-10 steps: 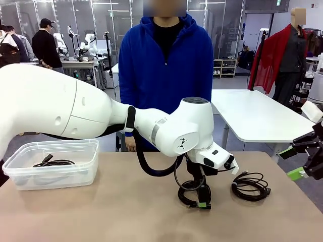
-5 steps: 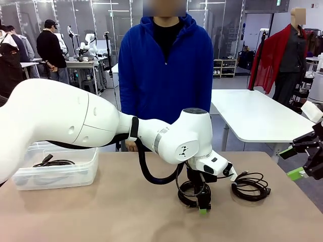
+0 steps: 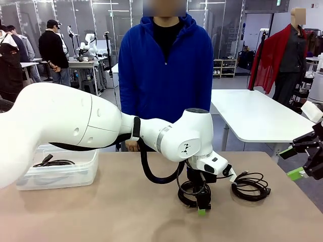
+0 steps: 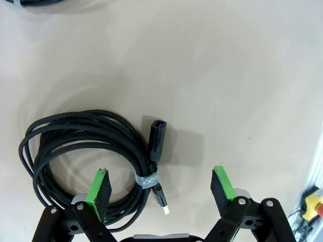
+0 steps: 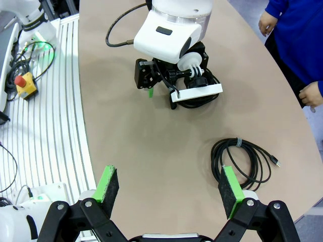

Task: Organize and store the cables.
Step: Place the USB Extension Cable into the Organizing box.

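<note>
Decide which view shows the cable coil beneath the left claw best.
Left wrist view: the cable coil, its band and both plugs show clearly. In the front view the left arm partly hides it; the right wrist view catches a sliver.

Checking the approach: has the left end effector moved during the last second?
Yes: the left end effector has dropped nearer the tan tabletop, judged against the unmoved coiled black cable on its right.

A black braided cable (image 4: 75, 118) is lying on the tan table (image 4: 227, 75), its plug (image 4: 156, 141) showing, perhaps, a blue tip.
</note>
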You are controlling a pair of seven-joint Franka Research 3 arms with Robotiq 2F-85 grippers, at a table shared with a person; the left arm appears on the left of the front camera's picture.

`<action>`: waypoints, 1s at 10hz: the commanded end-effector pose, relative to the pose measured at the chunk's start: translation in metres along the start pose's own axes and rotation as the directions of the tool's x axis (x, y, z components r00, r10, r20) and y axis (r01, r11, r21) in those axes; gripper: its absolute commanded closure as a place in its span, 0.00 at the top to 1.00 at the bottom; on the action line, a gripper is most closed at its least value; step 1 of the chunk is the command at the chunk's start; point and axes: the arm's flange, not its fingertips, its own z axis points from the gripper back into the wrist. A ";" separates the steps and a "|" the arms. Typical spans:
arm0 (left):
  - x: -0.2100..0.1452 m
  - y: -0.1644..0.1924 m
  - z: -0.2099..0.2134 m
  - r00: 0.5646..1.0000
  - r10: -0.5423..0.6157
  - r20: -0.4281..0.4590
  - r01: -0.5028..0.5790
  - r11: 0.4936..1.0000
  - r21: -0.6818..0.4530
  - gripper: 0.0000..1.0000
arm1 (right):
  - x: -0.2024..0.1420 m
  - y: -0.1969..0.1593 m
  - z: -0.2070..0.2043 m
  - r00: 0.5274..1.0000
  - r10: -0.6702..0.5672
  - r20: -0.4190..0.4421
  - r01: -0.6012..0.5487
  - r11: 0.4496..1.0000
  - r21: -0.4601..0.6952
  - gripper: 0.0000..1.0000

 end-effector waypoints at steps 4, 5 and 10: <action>0.008 0.004 0.000 1.000 -0.004 -0.008 0.003 0.999 -0.039 0.89 | 0.000 0.001 -0.001 1.000 -0.004 0.013 0.004 1.000 0.004 1.00; 0.008 0.006 -0.002 1.000 0.003 -0.023 -0.004 0.999 -0.037 0.81 | 0.000 0.001 -0.001 1.000 -0.004 0.013 0.004 1.000 0.004 1.00; 0.008 0.005 -0.008 0.998 0.006 -0.069 -0.008 1.000 -0.028 0.58 | 0.000 0.001 -0.001 1.000 -0.004 0.013 0.004 1.000 0.004 1.00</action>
